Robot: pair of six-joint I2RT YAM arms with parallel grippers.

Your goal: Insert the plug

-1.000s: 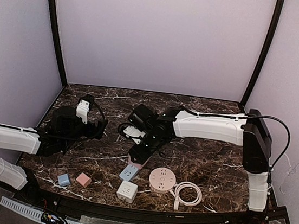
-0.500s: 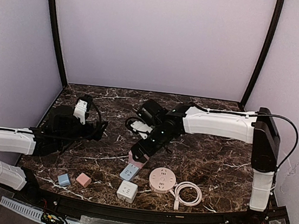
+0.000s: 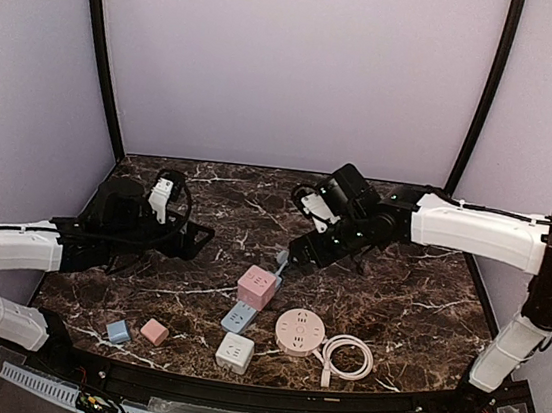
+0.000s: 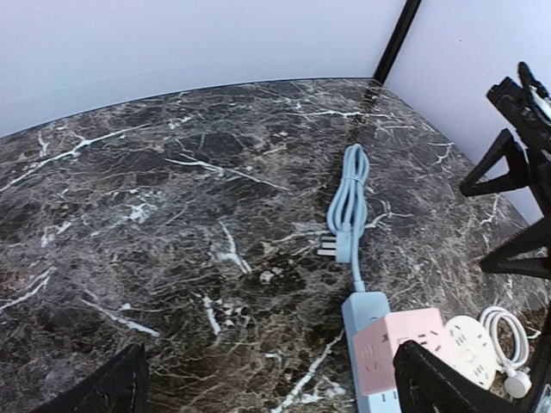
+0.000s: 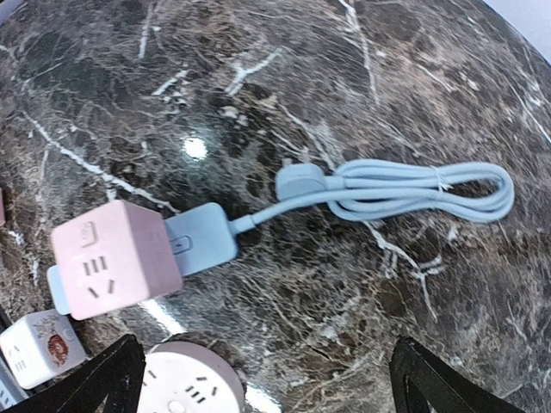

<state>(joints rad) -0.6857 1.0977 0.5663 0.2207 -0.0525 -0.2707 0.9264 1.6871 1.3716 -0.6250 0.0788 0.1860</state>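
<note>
While both sets of jaws stood apart, the plug point(image 5: 301, 182) looked light and rigid, best pinched across its body.

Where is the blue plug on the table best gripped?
Grip the blue plug by its rounded head, coming from above and closing across its two sides. It lies on the table with prongs sticking out sideways, so leave that face free.
</note>
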